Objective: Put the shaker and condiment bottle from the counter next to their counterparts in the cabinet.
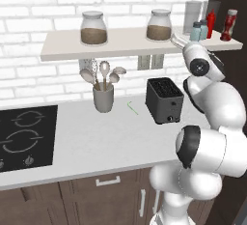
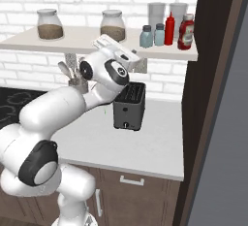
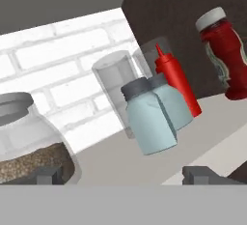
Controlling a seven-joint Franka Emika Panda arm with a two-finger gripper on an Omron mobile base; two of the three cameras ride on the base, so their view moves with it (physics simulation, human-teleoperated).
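Note:
Two pale blue-grey shakers (image 3: 147,118) (image 3: 171,103) stand touching side by side on the beige cabinet shelf (image 1: 120,49); I cannot tell the shaker from its twin. Just right of them is the bright red squeeze bottle (image 3: 176,81), then the dark red condiment bottle (image 3: 224,57) with a whitish cap at the shelf's right end. The same row shows as shakers (image 2: 146,36) (image 2: 159,34), squeeze bottle (image 2: 169,28) and condiment bottle (image 2: 186,32). My gripper (image 3: 130,173) (image 1: 177,39) is open and holds nothing, hovering at shelf height just left of the shakers.
Two glass jars (image 1: 93,28) (image 1: 159,25) and two clear tumblers (image 3: 116,84) also stand on the shelf. Below, on the counter (image 1: 96,142), are a black toaster (image 1: 165,99), a utensil cup (image 1: 103,96) and the cooktop (image 1: 24,137). A tall dark panel (image 2: 213,74) closes the right side.

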